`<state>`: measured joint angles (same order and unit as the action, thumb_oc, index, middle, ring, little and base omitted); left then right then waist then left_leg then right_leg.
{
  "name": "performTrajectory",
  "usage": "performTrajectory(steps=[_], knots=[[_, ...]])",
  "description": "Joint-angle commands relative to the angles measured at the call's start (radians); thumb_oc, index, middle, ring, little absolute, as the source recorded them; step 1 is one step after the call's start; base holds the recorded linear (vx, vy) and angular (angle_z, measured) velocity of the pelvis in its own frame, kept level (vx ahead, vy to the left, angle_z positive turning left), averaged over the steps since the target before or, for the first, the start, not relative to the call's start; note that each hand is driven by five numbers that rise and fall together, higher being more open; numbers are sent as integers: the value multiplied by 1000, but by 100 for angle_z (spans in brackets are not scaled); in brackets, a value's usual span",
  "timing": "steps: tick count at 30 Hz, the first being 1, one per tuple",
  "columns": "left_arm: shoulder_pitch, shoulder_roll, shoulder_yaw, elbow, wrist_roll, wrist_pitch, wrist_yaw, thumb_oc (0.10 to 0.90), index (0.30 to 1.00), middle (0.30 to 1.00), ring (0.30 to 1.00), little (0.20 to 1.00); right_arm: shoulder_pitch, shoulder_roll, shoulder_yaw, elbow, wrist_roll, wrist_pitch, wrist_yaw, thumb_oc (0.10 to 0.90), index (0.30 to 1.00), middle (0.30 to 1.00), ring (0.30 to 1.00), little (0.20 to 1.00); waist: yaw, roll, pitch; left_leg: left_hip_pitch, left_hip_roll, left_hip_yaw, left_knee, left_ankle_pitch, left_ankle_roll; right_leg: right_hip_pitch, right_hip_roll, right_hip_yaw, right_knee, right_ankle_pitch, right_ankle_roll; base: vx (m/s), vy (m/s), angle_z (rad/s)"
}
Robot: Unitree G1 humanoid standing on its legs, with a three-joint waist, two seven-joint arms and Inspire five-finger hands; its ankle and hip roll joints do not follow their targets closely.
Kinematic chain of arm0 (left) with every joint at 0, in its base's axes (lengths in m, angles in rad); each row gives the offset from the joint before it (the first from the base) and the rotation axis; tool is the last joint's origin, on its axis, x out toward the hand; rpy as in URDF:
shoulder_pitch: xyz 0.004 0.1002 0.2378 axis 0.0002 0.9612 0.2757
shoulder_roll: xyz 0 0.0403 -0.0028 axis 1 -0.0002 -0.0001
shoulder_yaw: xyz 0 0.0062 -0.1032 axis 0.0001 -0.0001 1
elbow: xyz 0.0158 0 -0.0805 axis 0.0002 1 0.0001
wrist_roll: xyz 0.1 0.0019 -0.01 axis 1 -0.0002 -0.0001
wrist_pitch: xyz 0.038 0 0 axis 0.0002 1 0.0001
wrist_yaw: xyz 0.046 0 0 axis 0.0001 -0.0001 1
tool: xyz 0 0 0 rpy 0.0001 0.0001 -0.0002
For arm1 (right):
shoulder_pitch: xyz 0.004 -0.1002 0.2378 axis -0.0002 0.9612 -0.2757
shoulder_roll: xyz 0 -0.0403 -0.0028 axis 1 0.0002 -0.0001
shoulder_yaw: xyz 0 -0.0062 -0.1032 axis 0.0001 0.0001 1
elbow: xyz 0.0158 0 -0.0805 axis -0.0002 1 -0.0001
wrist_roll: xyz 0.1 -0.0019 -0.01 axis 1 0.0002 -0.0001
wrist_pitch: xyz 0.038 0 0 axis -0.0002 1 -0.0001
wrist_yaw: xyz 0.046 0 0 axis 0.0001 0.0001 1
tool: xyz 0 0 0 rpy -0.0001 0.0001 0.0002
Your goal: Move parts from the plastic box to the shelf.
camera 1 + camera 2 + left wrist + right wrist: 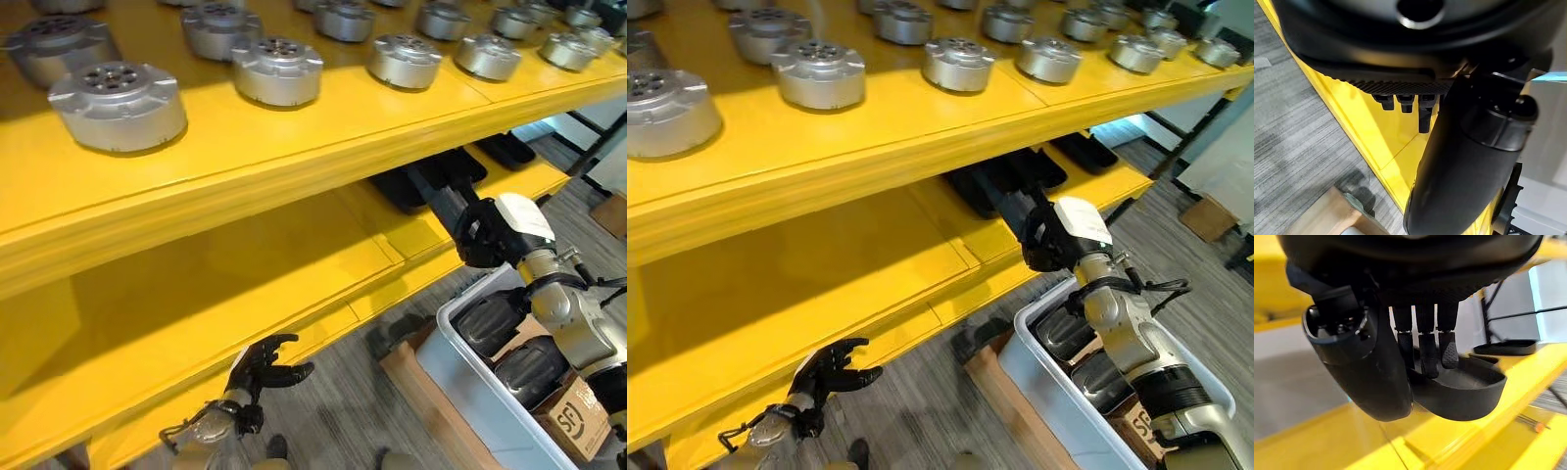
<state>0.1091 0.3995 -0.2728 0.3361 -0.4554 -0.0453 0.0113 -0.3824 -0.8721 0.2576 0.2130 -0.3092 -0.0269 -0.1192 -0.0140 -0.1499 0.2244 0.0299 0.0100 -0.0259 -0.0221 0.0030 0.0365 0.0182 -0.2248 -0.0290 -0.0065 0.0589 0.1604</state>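
Observation:
My right hand [478,233] reaches onto the lower yellow shelf [294,274], where its fingers [1424,350] lie over a black tray-like part [1464,391] and the thumb sits at the part's near end. The hand holds the part above the shelf board. More black parts [436,176] lie behind it on that shelf. The pale plastic box [456,377] stands on the floor at the lower right and holds dark rounded parts [490,323]. My left hand [263,370] hangs low by the shelf's front edge, with its fingers loosely spread and holding nothing.
Several silver round metal parts [120,103] stand in rows on the upper yellow shelf [245,166]. A cardboard box [578,419] sits inside the plastic box's near end. Another cardboard box [431,411] lies under the plastic box on the grey floor.

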Motion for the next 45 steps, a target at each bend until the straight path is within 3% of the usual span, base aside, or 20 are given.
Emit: performTrajectory(steps=[1,5,12,16,26,37,45], knots=[[-82,57,98,-75,-5,-100,46,900,1000,1000,1000,1000,-203,-82,-97,31,35,-10,-87,400,300,300,300,300,17,-10,-43,100,3,55,-20,-101,-32,-153,-76,-46,92,179,62,45,-78,84],[-66,42,107,-76,-13,-98,48,900,1000,1000,1000,1000,-203,-79,-94,37,56,-15,-70,400,300,300,300,300,17,-24,-70,89,20,26,7,-112,-51,-97,-60,-14,58,155,70,61,-152,48],[-39,36,114,-76,-15,-88,38,900,1000,1000,1000,1000,-224,-72,-76,41,68,-14,-58,400,300,300,300,300,27,-24,-109,94,54,11,-5,-109,-70,-68,-40,-26,46,98,57,55,-115,1],[-37,26,107,-74,-15,-85,36,900,1000,1000,1000,1000,-235,-77,-75,39,75,-20,-61,400,300,300,300,300,32,-15,-140,97,93,-3,-17,-100,-89,-39,-15,-48,33,41,35,42,-125,7],[-50,28,97,-68,-24,-89,41,900,1000,1000,1000,1000,-374,-88,12,52,84,-24,-62,400,300,300,300,300,45,-1,-155,96,124,-25,-21,-88,-106,-17,8,-71,39,3,11,5,-61,5],[-57,40,76,-79,-55,-94,48,900,1000,1000,1000,1000,-632,11,211,215,101,-2,-53,400,300,300,300,300,81,11,-170,92,141,-49,-22,-79,-117,16,24,-97,24,-22,-9,1,-40,7],[-48,45,76,-87,-67,-94,52,900,1000,1000,1000,1000,-709,103,271,291,109,12,-53,400,300,300,300,300,111,25,-164,77,163,-71,-17,-68,-135,33,43,-128,23,-49,-27,4,-58,11]])
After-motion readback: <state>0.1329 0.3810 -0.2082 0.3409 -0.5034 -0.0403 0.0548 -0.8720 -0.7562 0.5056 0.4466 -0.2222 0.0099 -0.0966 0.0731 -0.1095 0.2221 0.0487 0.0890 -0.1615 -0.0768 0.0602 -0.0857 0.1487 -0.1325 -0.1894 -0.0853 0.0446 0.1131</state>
